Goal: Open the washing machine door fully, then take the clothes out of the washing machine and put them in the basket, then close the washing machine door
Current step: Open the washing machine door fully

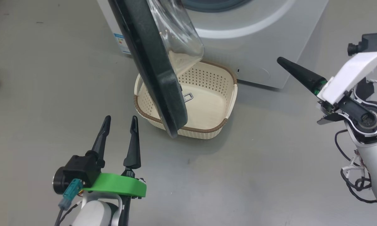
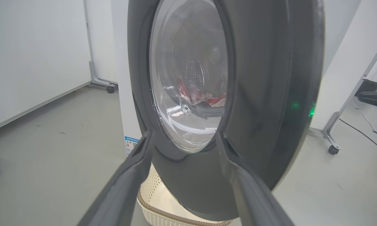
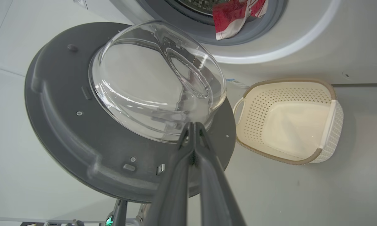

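The washing machine (image 1: pixel 257 47) stood on the grey floor (image 1: pixel 270 172). The washing machine door (image 1: pixel 150 69) was swung well out from the machine's front, black rim edge-on in the head view and clear glass bowl bulging back toward the machine. The drum mouth was uncovered. In the right wrist view the clothes (image 3: pixel 232 15), red with white stripes, lay in the drum at the machine's opening, and one fold draped over the grey rubber seal (image 3: pixel 263 29). Nothing touched them.

The basket (image 1: pixel 207 77) sat upright on the floor just in front of the machine, below the opening, with no clothes in it. In the head view the door's lower edge crossed in front of its left part.

The left gripper (image 1: pixel 121 117) hung farther out from the machine than the basket, on the door's outer side. Its two dark fingers were spread wide, with nothing between them and apart from the door. The right gripper (image 1: pixel 282 61) hung out from the machine's right front corner, fingers pressed together on nothing. They pointed toward the machine's front and the door's inner face, touching neither.
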Robot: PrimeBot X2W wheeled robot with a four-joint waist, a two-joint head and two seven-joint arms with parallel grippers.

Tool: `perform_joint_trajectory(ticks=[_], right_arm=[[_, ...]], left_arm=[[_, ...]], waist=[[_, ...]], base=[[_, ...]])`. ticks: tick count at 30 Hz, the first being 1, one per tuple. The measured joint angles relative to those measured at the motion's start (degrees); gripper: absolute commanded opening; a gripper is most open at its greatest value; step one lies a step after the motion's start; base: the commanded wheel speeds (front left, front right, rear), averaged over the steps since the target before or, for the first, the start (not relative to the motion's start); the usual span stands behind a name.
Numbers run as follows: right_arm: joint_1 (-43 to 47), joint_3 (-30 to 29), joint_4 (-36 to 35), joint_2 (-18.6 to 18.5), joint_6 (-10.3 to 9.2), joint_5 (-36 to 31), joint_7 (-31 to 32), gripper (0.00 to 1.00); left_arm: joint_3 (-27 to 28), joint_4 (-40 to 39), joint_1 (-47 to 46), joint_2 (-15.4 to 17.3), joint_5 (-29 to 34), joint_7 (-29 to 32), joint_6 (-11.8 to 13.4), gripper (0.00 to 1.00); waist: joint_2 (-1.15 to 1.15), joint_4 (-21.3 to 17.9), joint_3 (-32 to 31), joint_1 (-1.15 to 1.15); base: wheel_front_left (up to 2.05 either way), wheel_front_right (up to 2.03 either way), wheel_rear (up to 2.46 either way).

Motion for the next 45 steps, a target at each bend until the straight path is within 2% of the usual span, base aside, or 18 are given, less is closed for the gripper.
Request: perform_joint_trajectory(ticks=[3,9,14,21,26,30,36,42,43,45], right_arm=[[2.64,0.2,-0.78,-2.12,2.88,-6.64,-4.65,0.0],[6.17,0.07,-2.74,-6.25,2.97,-19.67,-15.14,0.0],[9.11,-0.99,-3.99,-8.24,3.04,-28.73,-25.06,0.0],[16.13,-1.63,-4.43,-8.54,3.04,-35.87,-36.18,0.0],[20.43,-1.71,-4.37,-7.94,3.04,-38.28,-42.4,0.0],[22.63,-1.45,-4.42,-7.13,3.04,-40.29,-46.35,0.0],[25.78,-3.2,-4.42,-6.27,2.23,-43.21,-46.59,0.0],[28.59,-5.3,-5.09,-3.56,0.83,-45.42,-46.53,0.0],[29.12,-5.52,-5.38,-3.24,0.83,-46.22,-46.53,0.23],[29.6,-7.69,-7.17,-1.52,0.83,-47.51,-46.52,1.0]], left_arm=[[1.92,0.25,0.02,0.0,0.13,-0.01,0.0,1.0],[5.17,0.94,0.21,-0.01,0.78,-0.01,0.0,1.0],[6.92,1.38,0.47,-0.01,0.99,-0.01,0.0,1.0],[8.72,1.52,1.52,0.0,1.01,-0.01,0.0,1.0],[9.31,1.69,2.02,-0.01,1.01,-0.01,0.0,1.0],[10.15,1.86,2.93,0.0,1.01,-0.01,0.0,1.0],[9.93,2.0,3.43,-0.01,1.01,0.0,0.0,1.0],[9.79,2.02,3.55,0.0,1.01,-0.01,0.0,1.0],[9.67,2.02,3.59,0.0,1.01,-0.01,0.0,1.0],[9.51,2.01,3.94,0.0,1.01,0.0,0.0,1.0]], waist=[[0.0,-1.87,-1.04,0.0],[0.0,-5.77,-2.83,0.0],[0.0,-8.77,-4.08,0.0],[0.0,-11.95,-5.69,0.0],[0.0,-13.23,-6.79,0.0],[0.0,-13.99,-7.55,0.0],[0.0,-14.43,-8.24,0.0],[0.0,-14.39,-8.56,0.0],[0.0,-14.36,-8.58,0.0],[0.0,-14.25,-8.61,0.0]], base=[[0.0,0.0,0.0],[0.0,0.0,0.0],[0.0,0.0,0.0],[0.0,0.0,0.0],[0.0,0.0,0.0],[0.0,0.0,0.0],[0.0,0.0,0.0],[0.0,0.0,0.0],[0.0,0.0,0.0],[0.0,0.0,0.0]])
